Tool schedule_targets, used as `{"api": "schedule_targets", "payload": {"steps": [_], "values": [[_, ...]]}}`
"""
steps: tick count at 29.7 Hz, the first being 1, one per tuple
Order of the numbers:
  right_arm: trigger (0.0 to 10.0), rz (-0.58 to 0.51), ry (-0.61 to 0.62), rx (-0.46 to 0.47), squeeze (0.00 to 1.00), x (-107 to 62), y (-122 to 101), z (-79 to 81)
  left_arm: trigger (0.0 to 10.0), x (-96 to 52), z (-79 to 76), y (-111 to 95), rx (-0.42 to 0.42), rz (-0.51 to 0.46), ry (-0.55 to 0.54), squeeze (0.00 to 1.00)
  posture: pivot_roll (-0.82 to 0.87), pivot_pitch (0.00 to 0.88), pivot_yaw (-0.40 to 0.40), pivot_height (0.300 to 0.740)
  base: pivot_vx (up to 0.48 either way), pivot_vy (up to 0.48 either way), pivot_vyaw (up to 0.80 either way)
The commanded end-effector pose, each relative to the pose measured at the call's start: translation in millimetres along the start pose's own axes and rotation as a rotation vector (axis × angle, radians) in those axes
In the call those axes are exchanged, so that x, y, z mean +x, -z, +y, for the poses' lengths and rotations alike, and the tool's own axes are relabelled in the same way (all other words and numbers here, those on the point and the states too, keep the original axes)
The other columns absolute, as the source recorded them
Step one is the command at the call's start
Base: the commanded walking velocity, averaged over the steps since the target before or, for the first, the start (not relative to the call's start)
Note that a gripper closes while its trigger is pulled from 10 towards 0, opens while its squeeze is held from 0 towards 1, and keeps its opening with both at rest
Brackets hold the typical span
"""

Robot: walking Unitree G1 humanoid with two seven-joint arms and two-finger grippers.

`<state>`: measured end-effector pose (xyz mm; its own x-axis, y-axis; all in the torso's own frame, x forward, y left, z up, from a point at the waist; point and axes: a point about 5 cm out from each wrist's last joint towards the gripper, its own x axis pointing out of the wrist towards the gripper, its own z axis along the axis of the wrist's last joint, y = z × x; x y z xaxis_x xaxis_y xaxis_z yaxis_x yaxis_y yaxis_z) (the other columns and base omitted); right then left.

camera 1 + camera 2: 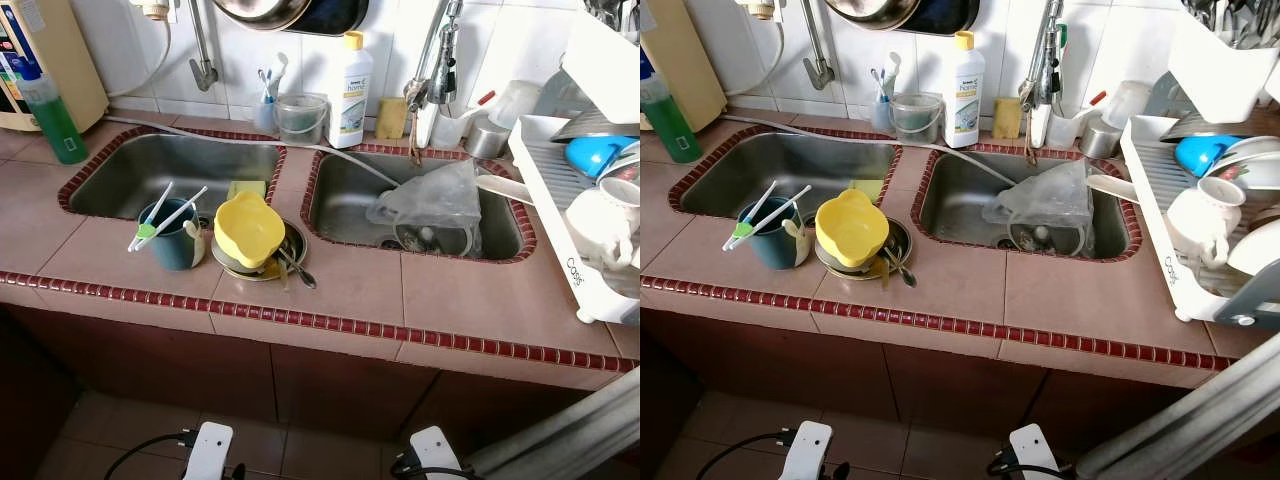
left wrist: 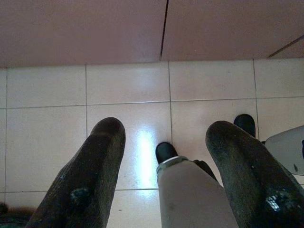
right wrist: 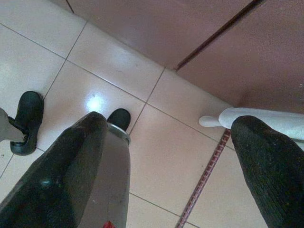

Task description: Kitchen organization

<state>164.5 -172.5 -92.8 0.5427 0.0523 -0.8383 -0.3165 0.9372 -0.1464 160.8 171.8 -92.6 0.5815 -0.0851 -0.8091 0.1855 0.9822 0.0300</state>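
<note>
Beside the left sink [image 1: 120, 180], yellow bowl [image 1: 246, 228] sits on stacked dishes, partly hiding them. Left gripper [image 2: 166, 166] and right gripper [image 3: 166, 156] hang floorward, fingers apart, empty.

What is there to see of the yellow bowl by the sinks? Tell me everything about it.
The yellow bowl looks like smooth plastic, with a wavy rim that flares into small lugs. It sits tilted, its opening turned up and toward the sinks, on top of a round metal dish on the tiled counter in front of the left basin's right corner. Cutlery lies on the dish beside it. A dark teal mug holding utensils stands close on its left.
</note>
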Motion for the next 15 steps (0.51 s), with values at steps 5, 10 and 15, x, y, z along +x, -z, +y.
{"api": "schedule_targets", "payload": {"steps": [5, 10, 15], "values": [[10.0, -0.005, -0.001, -0.002, 0.00, -0.5, 0.3, -3.4, 10.0, -1.0, 0.6, 2.9, -0.013, 0.002, -0.005, 0.00, 0.01, 0.000, -0.028, 0.740, 0.000, 0.000, 0.00], [10.0, -0.001, 0.000, -0.001, 0.00, -0.8, 1.6, -4.0, 10.0, -1.5, 0.3, 3.5, -0.034, -0.009, -0.001, 0.00, 0.01, 0.000, -0.029, 0.740, 0.000, 0.000, 0.00], [10.0, -0.018, 0.009, 0.004, 0.00, -1.5, 1.4, -7.8, 10.0, -3.4, 7.4, 0.7, -0.048, -0.057, 0.002, 0.00, 0.01, 0.000, -0.031, 0.740, 0.000, 0.000, 0.00]]}}
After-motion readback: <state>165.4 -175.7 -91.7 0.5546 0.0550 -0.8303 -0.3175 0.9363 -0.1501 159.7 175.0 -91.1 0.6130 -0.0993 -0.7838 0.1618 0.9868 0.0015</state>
